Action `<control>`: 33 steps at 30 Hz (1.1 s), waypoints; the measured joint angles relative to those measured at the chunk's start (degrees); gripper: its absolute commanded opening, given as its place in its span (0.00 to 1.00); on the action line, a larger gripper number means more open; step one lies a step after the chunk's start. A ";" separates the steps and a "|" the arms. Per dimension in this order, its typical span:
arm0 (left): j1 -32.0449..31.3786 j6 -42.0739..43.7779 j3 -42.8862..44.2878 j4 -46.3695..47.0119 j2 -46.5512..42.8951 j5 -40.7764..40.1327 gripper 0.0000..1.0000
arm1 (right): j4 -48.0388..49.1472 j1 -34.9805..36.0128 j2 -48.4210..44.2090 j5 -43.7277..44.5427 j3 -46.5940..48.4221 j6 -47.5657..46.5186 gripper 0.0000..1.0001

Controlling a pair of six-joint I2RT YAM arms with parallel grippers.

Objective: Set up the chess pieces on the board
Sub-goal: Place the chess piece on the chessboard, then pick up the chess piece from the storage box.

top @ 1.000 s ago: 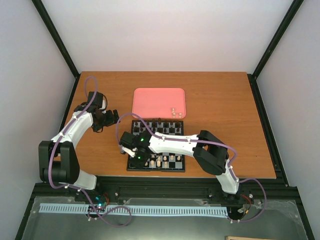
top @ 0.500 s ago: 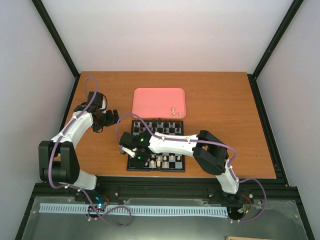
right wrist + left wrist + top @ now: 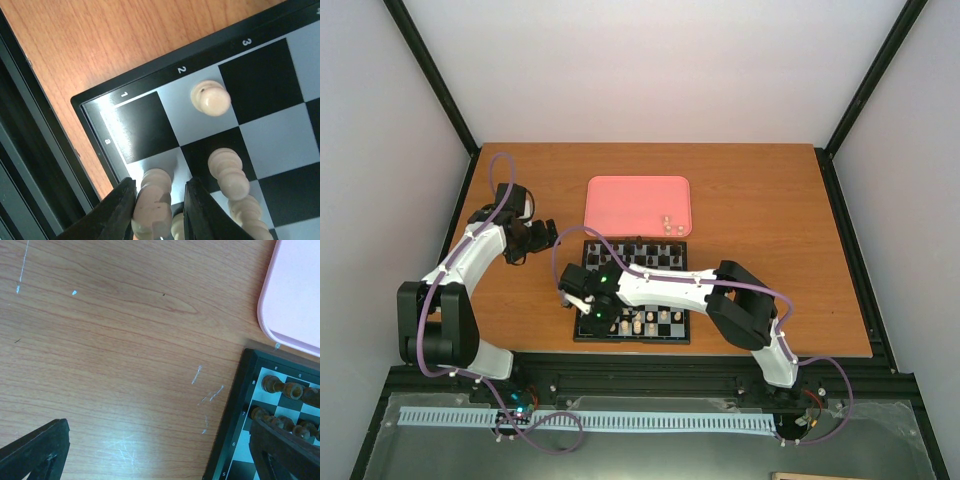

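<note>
An orange-brown wooden bench (image 3: 760, 200) carries two things: a small black-and-white checkered board (image 3: 630, 340), set toward its near edge a little left of centre, and a pink rounded tray (image 3: 638, 205) just beyond the board's far side, the two edges close together. Seen from the left wrist, pale scratches (image 3: 207, 395) mark the wood grain just left of the board's far left corner.

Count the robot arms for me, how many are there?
2. The left arm hovers over the table left of the board, left gripper open. The right arm stretches across the board, right gripper opening around a cream chess piece at its near-left corner.
</note>
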 measured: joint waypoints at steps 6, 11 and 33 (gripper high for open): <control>0.00 0.00 0.02 -0.07 0.00 0.02 1.00 | -4.28 0.00 0.00 1.22 4.39 -0.24 0.32; 0.00 0.04 0.07 -0.11 0.00 0.02 1.00 | -7.15 0.00 -1.68 2.16 8.44 -0.24 0.40; 0.00 0.02 2.86 -0.66 1.55 0.76 1.00 | -11.61 -34.10 4.59 15.17 26.03 3.89 0.45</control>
